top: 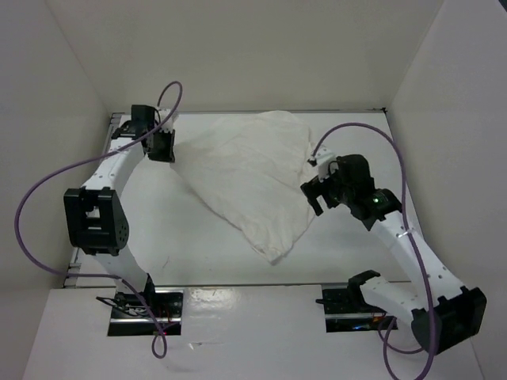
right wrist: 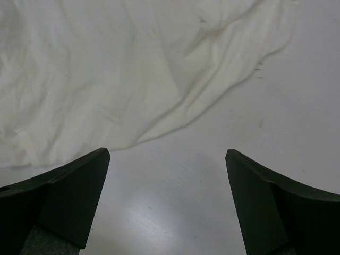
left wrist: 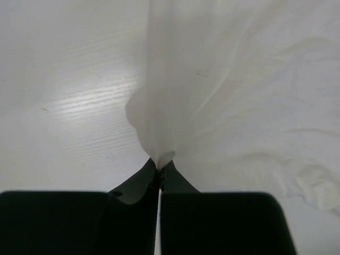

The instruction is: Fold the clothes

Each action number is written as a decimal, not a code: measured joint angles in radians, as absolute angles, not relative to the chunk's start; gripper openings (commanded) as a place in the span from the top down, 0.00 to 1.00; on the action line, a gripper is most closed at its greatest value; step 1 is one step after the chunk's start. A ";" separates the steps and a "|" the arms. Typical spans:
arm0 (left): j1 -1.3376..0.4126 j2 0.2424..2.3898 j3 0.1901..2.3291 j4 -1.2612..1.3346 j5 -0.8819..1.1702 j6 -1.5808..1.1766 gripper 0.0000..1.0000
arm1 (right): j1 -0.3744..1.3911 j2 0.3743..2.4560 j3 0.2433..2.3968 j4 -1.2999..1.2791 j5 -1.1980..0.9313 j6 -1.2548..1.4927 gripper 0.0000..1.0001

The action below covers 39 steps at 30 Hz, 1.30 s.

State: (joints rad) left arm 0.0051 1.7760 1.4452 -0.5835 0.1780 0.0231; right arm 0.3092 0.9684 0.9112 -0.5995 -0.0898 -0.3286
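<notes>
Seen from above, the clothes (top: 249, 178) lie spread on the smooth white bench (top: 182, 237), in the middle and up toward 12 o'clock. The cloth is white, thin, soft and full of wrinkles. It looks a bit like a kite, with a folded point at 6 o'clock. The left hand (top: 164, 146) is at its 10 o'clock corner. The right hand (top: 315, 190) is by its 3 o'clock edge.

In the left wrist view, the two black fingers are pressed together and pinch a little bit of the cloth. From the pinch it spreads in soft folds toward 12 and 3 o'clock.

In the right wrist view, the hand is wide open and holds nothing. Its dark, pointed fingers sit at 7 and 5 o'clock with bare bench between them. The cloth's curvy edge lies beyond them, from 9 to 1 o'clock.
</notes>
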 measured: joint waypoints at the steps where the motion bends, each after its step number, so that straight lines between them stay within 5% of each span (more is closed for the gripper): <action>1: 0.005 1.740 1.474 -0.595 0.177 0.025 1.00 | 0.349 0.997 0.918 -0.607 -0.089 -0.341 0.01; 17: 0.005 1.532 1.462 -0.639 0.123 0.027 0.99 | 0.953 1.298 0.880 -0.603 0.059 -0.469 0.01; 39: 0.005 1.521 1.295 -0.634 0.098 0.023 0.99 | 1.122 1.623 0.900 -0.356 0.083 -0.579 0.01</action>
